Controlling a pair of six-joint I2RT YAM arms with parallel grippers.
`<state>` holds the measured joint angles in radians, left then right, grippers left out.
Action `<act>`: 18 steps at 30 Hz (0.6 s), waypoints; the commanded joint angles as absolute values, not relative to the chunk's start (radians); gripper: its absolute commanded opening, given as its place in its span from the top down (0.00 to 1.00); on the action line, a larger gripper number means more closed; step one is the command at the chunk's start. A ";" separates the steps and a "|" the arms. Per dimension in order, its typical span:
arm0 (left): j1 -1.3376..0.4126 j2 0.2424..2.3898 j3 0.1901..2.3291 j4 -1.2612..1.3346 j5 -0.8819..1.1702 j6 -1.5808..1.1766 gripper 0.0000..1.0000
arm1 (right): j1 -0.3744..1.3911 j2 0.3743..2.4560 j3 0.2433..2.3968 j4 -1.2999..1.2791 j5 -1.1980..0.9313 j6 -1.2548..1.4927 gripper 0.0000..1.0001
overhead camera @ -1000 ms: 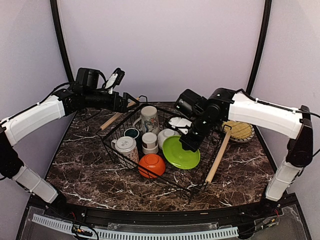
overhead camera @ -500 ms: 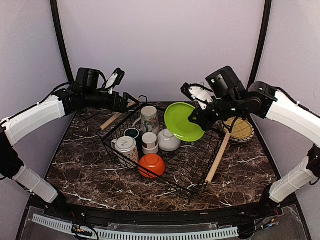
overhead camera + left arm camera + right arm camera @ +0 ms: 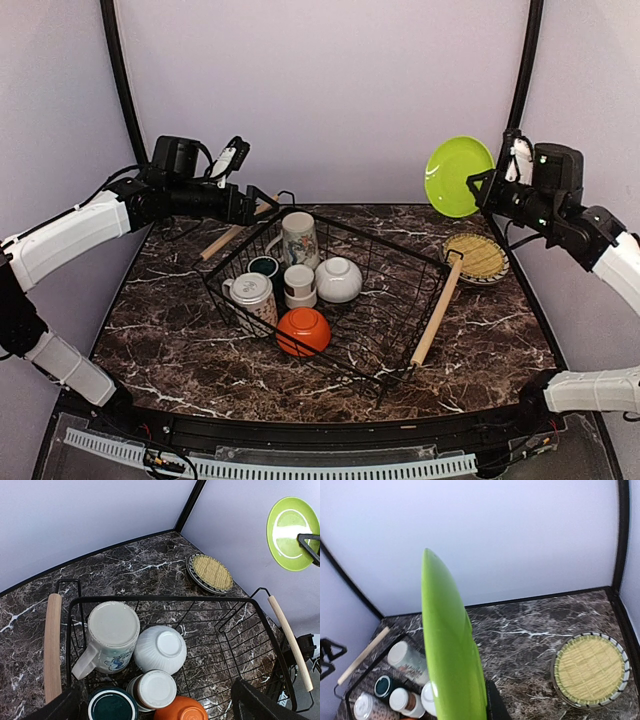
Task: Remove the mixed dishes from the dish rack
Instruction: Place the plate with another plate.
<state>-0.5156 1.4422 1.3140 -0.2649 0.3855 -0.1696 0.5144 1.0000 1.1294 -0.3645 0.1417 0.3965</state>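
My right gripper (image 3: 487, 188) is shut on the rim of the lime-green plate (image 3: 457, 176) and holds it on edge, high above the table's back right. In the right wrist view the plate (image 3: 449, 645) stands edge-on beside one dark finger (image 3: 496, 702). The black wire dish rack (image 3: 400, 300) sits mid-table and holds a tall patterned mug (image 3: 299, 238), a dark green cup (image 3: 264, 266), a second patterned mug (image 3: 252, 295), a small white cup (image 3: 299, 283), a white bowl (image 3: 339, 279) and an orange bowl (image 3: 304, 330). My left gripper (image 3: 262, 205) hovers open and empty over the rack's far left corner.
A woven yellow plate on a striped plate (image 3: 478, 259) lies on the marble table right of the rack, below the held plate; it also shows in the left wrist view (image 3: 212, 572). The rack's wooden handles (image 3: 437, 312) run along its left and right sides. Purple walls close in behind.
My right gripper has lifted the lime-green plate out of the rack and carried it up and to the right, above the woven plate. The left arm has not moved.
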 commanded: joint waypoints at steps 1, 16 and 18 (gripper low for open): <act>-0.523 1.438 1.342 -0.295 0.398 -0.176 0.01 | 0.403 0.945 1.042 -0.272 0.242 0.664 1.00; -0.523 1.433 1.344 -0.299 0.394 -0.173 0.01 | 0.028 1.144 0.916 -0.296 -0.007 0.900 1.00; -0.523 1.433 1.345 -0.299 0.392 -0.171 0.01 | -0.055 1.207 0.897 -0.248 -0.131 0.918 1.00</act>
<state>-0.5156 1.4422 1.3216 -0.2825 0.3851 -0.1696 0.0658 1.1225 0.9375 -0.3611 0.1249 0.8597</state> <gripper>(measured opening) 0.989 0.090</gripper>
